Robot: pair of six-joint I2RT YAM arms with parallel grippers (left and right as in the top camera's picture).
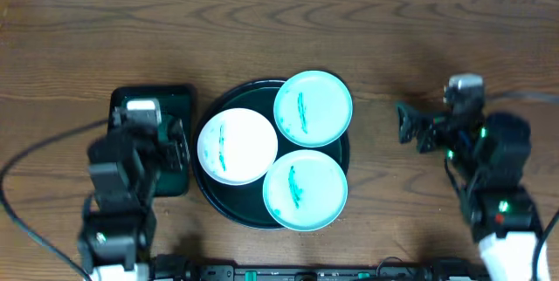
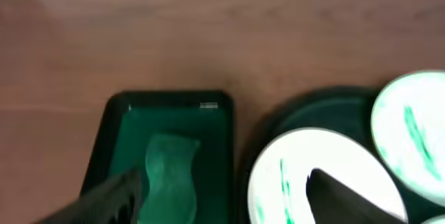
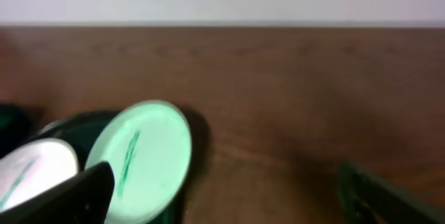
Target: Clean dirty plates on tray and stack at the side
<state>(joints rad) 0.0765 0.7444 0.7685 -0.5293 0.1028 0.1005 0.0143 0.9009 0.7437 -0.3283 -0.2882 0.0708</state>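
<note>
The round dark tray [image 1: 210,195] sits mid-table and holds three plates, each with a green smear. A white plate [image 1: 237,146] lies at its left, a mint plate [image 1: 313,108] at the back right over the rim, and a second mint plate [image 1: 305,190] at the front. My left gripper [image 1: 166,141] is open and empty over a small rectangular tray, left of the white plate [image 2: 306,175]. My right gripper [image 1: 403,124] is open and empty over bare wood, right of the back mint plate [image 3: 142,156].
A small rectangular dark green tray [image 1: 179,98] stands left of the round tray and holds a green sponge-like pad [image 2: 170,182]. Bare brown tabletop [image 1: 402,45] stretches behind and to the right. The table's far edge meets a white wall.
</note>
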